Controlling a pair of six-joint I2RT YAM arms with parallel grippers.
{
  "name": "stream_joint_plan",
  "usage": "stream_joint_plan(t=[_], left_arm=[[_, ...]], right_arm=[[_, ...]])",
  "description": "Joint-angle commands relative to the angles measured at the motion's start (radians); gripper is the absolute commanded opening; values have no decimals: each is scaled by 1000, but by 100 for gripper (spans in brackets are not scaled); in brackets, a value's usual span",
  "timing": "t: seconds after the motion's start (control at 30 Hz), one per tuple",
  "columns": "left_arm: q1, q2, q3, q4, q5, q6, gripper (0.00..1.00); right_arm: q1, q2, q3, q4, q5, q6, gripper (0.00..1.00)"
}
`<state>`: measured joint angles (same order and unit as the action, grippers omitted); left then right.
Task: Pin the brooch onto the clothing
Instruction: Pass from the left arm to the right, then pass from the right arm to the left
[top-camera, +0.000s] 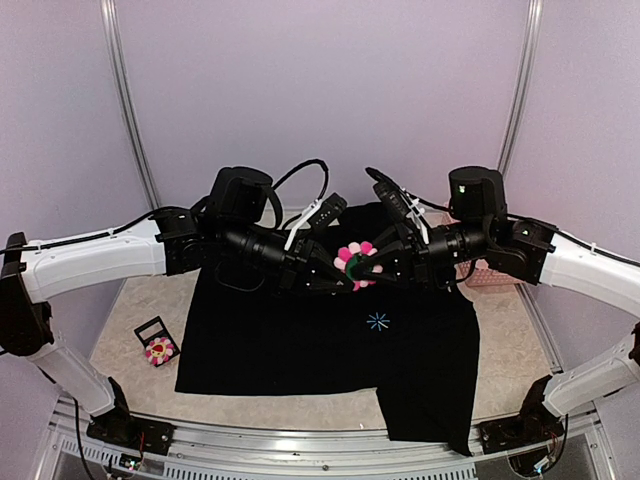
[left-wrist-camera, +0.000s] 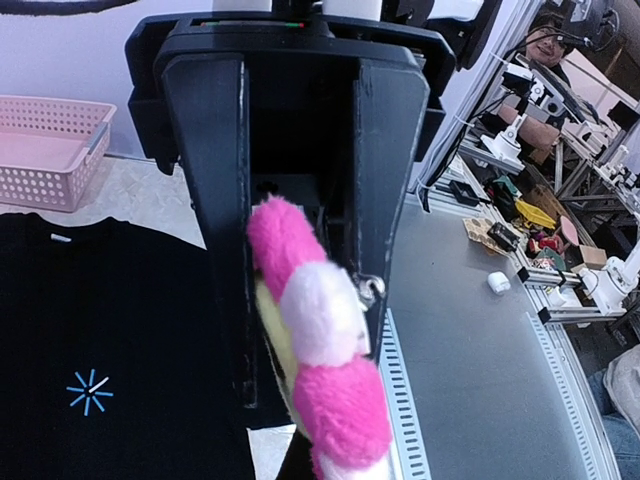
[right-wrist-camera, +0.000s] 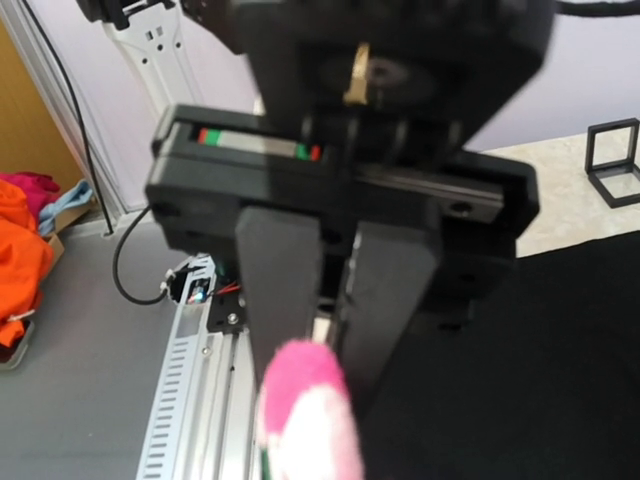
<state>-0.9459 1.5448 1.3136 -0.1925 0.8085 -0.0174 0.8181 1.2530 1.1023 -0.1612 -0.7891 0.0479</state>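
The brooch (top-camera: 355, 262), a plush flower with pink and white petals, hangs in the air above the clothing (top-camera: 300, 340), a black T-shirt spread on the table with a light-blue starburst (top-camera: 378, 321). My left gripper (top-camera: 340, 272) comes in from the left and is shut on the brooch (left-wrist-camera: 320, 320), which stands edge-on between its fingers (left-wrist-camera: 225, 300). My right gripper (top-camera: 378, 270) meets it from the right. In the right wrist view its fingers (right-wrist-camera: 285, 290) stand close together with a narrow gap. A pink petal of the brooch (right-wrist-camera: 305, 410) hides their tips.
A second flower brooch (top-camera: 158, 349) lies by a small black stand at the left of the table. A pink basket (top-camera: 490, 272) sits at the back right. The metal rail (top-camera: 300, 440) runs along the near edge. The shirt's lower right corner hangs over it.
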Motion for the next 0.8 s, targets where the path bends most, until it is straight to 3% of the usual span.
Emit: stream_joint_plan(t=[0.0, 0.13, 0.27, 0.4, 0.5, 0.67, 0.77], left_arm=[[1, -16, -8, 69, -21, -5, 0], [2, -26, -25, 106, -32, -25, 0], [4, -39, -54, 152, -64, -48, 28], [14, -71, -103, 238, -82, -78, 32], [18, -88, -125, 268, -73, -91, 29], [18, -86, -129, 286, -55, -103, 3], [14, -78, -132, 315, -36, -125, 0]], right_arm=[[-8, 7, -21, 43, -2, 30, 20], [-8, 8, -35, 60, -1, 52, 17], [-7, 10, -47, 58, 13, 70, 13], [-9, 2, -59, 72, 25, 83, 12], [-9, 0, -64, 85, 25, 91, 12], [-10, 7, -62, 92, 11, 96, 12], [-9, 11, -63, 95, 0, 100, 12]])
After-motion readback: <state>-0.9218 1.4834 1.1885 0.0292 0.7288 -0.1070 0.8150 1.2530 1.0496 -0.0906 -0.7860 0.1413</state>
